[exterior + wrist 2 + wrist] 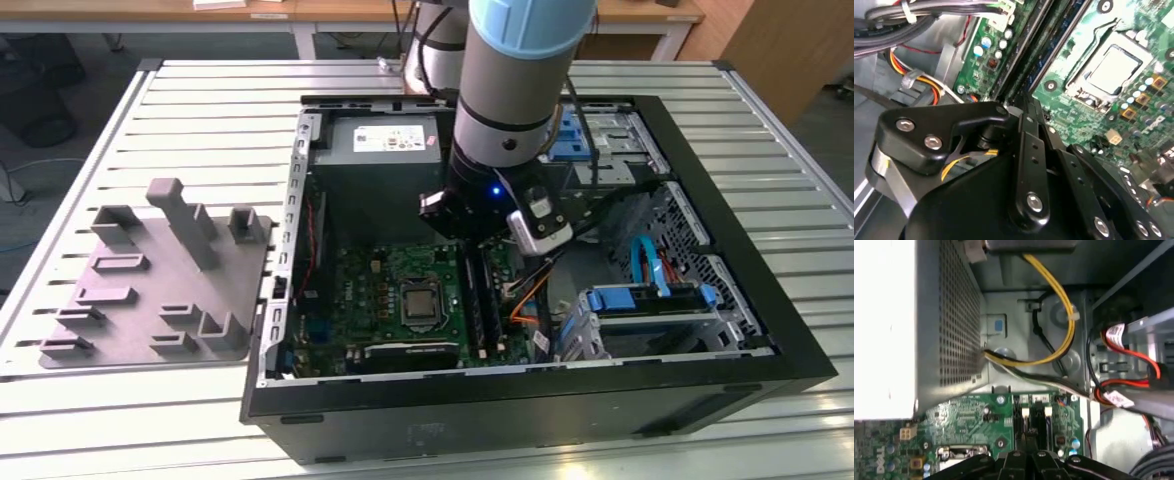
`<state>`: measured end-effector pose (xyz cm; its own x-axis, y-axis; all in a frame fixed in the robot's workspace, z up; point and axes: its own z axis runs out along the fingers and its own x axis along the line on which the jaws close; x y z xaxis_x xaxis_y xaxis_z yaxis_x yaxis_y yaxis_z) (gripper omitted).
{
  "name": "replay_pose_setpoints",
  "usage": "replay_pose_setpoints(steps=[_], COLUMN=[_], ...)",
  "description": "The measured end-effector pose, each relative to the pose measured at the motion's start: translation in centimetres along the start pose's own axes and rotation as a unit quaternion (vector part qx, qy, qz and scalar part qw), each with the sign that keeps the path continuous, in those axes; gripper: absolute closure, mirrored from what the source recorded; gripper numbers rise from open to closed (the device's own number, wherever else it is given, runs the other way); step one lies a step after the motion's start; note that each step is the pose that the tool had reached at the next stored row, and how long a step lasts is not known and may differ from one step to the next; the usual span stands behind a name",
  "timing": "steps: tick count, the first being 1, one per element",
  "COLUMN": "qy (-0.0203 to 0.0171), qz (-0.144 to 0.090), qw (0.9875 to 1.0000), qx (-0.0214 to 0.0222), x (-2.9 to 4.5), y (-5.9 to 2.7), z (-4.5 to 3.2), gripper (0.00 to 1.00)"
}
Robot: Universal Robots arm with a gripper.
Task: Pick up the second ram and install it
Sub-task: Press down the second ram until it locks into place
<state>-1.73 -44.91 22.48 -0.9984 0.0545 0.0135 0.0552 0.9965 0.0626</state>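
Gripper [497, 250] down inside case [747, 330], right over the slots [1041, 55]. Fingers parallel to slots, judging from alignment. Fingers shut. Can't tell hold.

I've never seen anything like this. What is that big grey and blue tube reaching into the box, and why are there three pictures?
The tube is a robot arm reaching into an open black computer case on a slatted metal table. One picture comes from a camera off the arm; two come from cameras near its wrist. Its black pincer sits low over the green circuit board, right at the long black memory slots. Whether it holds a memory stick cannot be told. A grey plastic holder tray lies beside the case.
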Motion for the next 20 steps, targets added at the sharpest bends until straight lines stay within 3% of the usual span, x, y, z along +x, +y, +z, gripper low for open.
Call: replay_pose_setpoints(steps=[6,10,15,20], qy=[-0.0001,-0.0004,-0.0010,-0.0020], qz=[0.000,0.000,0.000,0.000], qw=[1.0000,1.0000,0.9998,0.9992], qx=[0.0013,0.0079,0.0204,0.0388], x=[-0.10,-0.18,-0.26,-0.34], y=[-2.14,-3.56,-5.17,-6.55], z=[-0.12,-0.12,-0.09,-0.09], gripper=[0.90,0.90,0.90,0.90])
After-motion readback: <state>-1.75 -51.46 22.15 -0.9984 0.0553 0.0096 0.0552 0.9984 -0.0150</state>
